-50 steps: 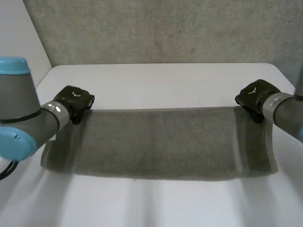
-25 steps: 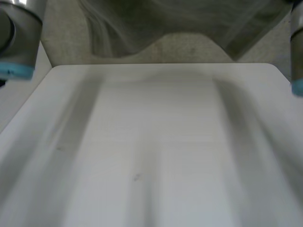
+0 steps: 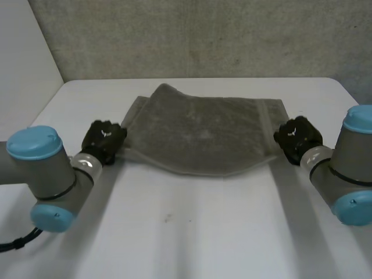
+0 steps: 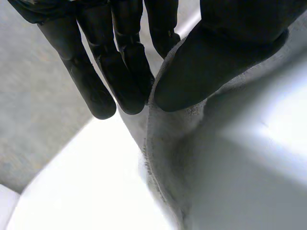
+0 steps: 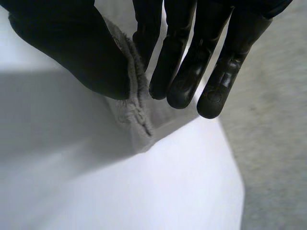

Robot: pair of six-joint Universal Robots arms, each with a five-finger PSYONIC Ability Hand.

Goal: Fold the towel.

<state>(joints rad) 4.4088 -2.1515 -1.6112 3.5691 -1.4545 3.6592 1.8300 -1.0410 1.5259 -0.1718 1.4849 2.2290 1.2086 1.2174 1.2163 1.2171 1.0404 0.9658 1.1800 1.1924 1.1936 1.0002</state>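
Observation:
A grey-green towel (image 3: 203,133) lies spread across the far half of the white table (image 3: 192,232), its near edge sagging between the two hands and its far left part rumpled. My left hand (image 3: 103,139) pinches the towel's near left corner (image 4: 163,143) between thumb and fingers. My right hand (image 3: 297,137) pinches the near right corner (image 5: 136,120) the same way. In both wrist views the cloth edge runs between the thumb and the fingers (image 4: 120,72) (image 5: 182,72). Both hands sit low, close to the table.
A rough grey wall (image 3: 203,35) stands behind the table's far edge. The table's right far corner (image 3: 340,84) is rounded. Bare white table lies in front of the towel, between the two arms.
The towel lay flat a second ago, was swung up high above the table, and now lies further back. Both hands have come down again, closer together, still holding its corners.

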